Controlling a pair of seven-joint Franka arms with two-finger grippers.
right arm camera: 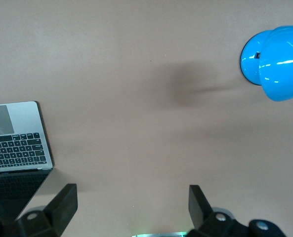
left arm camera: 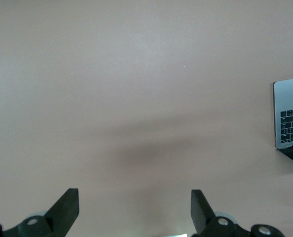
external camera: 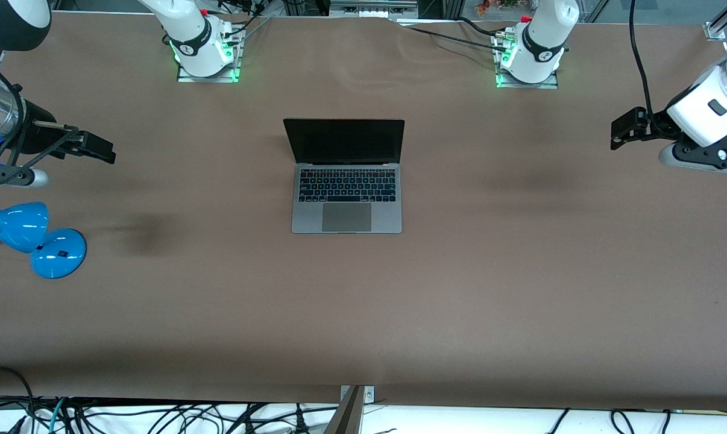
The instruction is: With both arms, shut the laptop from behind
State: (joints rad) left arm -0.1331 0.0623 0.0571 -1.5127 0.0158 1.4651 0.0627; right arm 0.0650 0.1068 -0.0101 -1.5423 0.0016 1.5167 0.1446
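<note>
The slim grey metal laptop [external camera: 346, 181] is set open at mid-table, its dark screen upright toward the bases at twelve o'clock. The right gripper [external camera: 101, 149], at nine, and the left gripper [external camera: 626, 128], at three, are held wide apart, empty, about equally distant.

A glossy blue desk lamp [external camera: 35, 239] sat on the brown surface [external camera: 520, 271] toward the right arm's end, its round base nearer the front camera than its head, while tangled black cables [external camera: 158, 416] hung below the surface's near edge.
</note>
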